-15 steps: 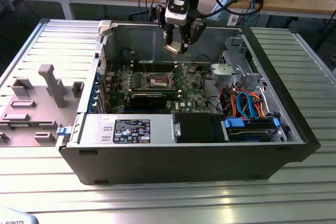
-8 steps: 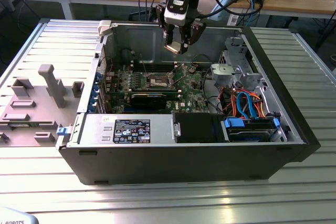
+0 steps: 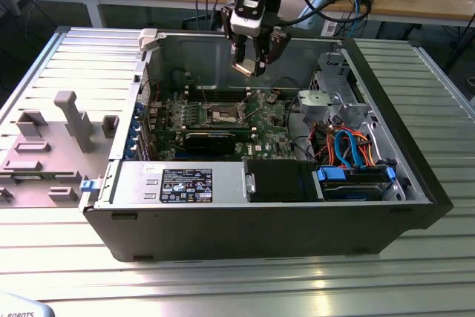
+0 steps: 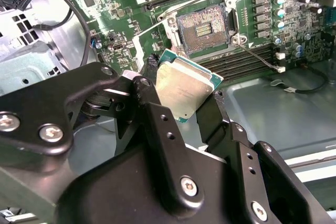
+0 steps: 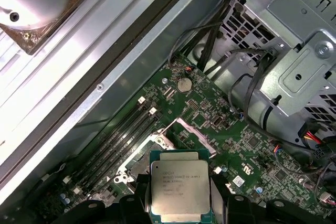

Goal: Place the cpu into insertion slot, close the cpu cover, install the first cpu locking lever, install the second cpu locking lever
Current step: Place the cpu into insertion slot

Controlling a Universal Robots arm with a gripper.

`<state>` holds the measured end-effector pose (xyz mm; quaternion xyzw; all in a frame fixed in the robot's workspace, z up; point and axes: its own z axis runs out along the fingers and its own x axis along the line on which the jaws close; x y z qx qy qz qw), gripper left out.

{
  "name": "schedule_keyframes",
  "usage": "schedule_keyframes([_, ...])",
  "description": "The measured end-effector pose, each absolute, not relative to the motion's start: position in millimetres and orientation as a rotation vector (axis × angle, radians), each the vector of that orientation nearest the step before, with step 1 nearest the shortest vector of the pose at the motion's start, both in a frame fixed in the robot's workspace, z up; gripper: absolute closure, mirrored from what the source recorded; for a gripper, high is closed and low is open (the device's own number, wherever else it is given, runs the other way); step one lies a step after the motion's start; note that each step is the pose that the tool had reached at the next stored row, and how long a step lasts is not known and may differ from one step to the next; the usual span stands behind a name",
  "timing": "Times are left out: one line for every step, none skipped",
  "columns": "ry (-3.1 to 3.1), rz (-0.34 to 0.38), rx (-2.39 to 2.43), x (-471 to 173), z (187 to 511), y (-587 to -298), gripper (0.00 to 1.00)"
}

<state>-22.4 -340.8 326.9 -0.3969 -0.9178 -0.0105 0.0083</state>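
Note:
My gripper (image 3: 249,64) hangs inside the open computer case, above the back of the green motherboard. It is shut on the cpu (image 4: 186,85), a flat square chip with a silvery top, held by two opposite edges between the black fingers (image 4: 149,108). In the first wrist view the cpu (image 5: 178,187) faces the camera. The insertion slot (image 4: 202,27) lies bare and dark on the board, a short way off from the held chip, and also shows in the exterior view (image 3: 224,114). The cpu cover (image 4: 149,31) stands swung open beside the slot.
The case wall (image 3: 185,53) rises just behind the gripper. A metal drive cage (image 3: 330,94) with orange and blue cables (image 3: 349,150) stands on the exterior view's right. A long black card (image 3: 215,141) lies in front of the slot. A grey fixture (image 3: 70,120) sits outside the case.

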Motion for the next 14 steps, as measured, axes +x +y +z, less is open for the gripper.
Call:
schedule_keyframes([-2.866, -0.033, -1.245, -22.4, 326.8, -340.8, 0.46])
schedule_keyframes([-2.864, -0.033, -1.25, -22.4, 326.8, -340.8, 0.46])
schedule_keyframes([-2.862, -0.033, -1.255, -22.4, 326.8, -340.8, 0.46])
schedule_keyframes([-2.86, -0.033, -1.259, -22.4, 326.7, -340.8, 0.46])
schedule_keyframes([-2.857, -0.033, -1.266, -22.4, 326.7, -340.8, 0.46])
schedule_keyframes([-2.855, -0.033, -1.271, -22.4, 326.7, -340.8, 0.46])
schedule_keyframes([-2.854, -0.033, -1.274, -22.4, 326.7, -340.8, 0.46])
schedule_keyframes([-2.852, -0.033, -1.276, -22.4, 326.7, -340.8, 0.46])
schedule_keyframes([-2.851, -0.033, -1.281, -22.4, 326.6, -340.8, 0.46])
schedule_keyframes([-2.848, -0.033, -1.287, -22.4, 326.6, -340.8, 0.46])
schedule_keyframes([-2.846, -0.033, -1.291, -22.4, 326.5, -340.8, 0.46])
schedule_keyframes([-2.845, -0.033, -1.294, -22.4, 326.5, -340.8, 0.46])
schedule_keyframes([-2.843, -0.033, -1.298, -22.4, 326.4, -340.8, 0.46])
schedule_keyframes([-2.841, -0.033, -1.303, -22.4, 326.4, -340.8, 0.46])
